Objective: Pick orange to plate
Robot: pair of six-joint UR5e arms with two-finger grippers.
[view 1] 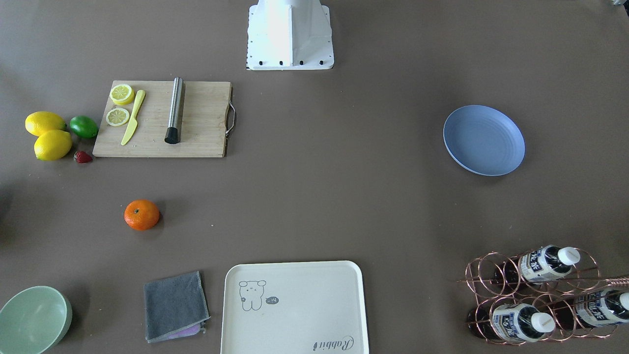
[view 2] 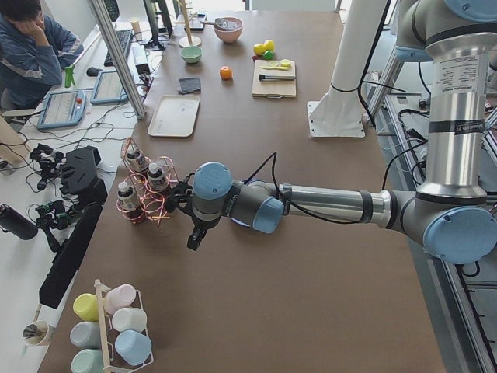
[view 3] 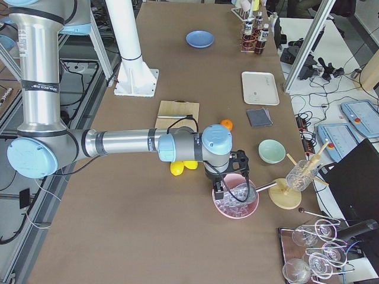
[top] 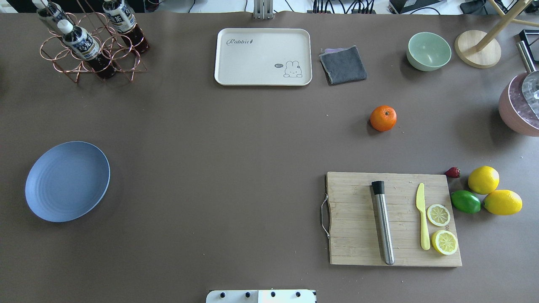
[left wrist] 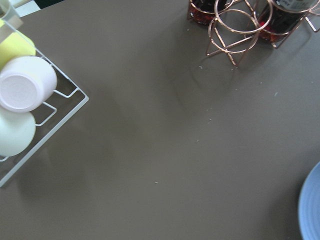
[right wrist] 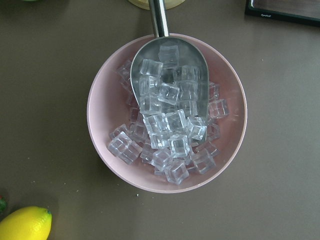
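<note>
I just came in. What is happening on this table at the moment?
Neither arm touches the orange. It lies on the table on the robot's right side, and the blue plate on the left side is empty. The left arm hangs beside the bottle rack; the right arm hangs over a pink bowl of ice.

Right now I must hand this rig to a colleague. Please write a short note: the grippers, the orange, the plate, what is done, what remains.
The left gripper hangs over the table beside the bottle rack; it is open. The right gripper is above the pink ice bowl; also open. The orange lies on the table, robot's right half, untouched. The plate is on the left half, empty. Done: nothing. Left: grasp the orange, carry it across, set it on the plate.
</note>
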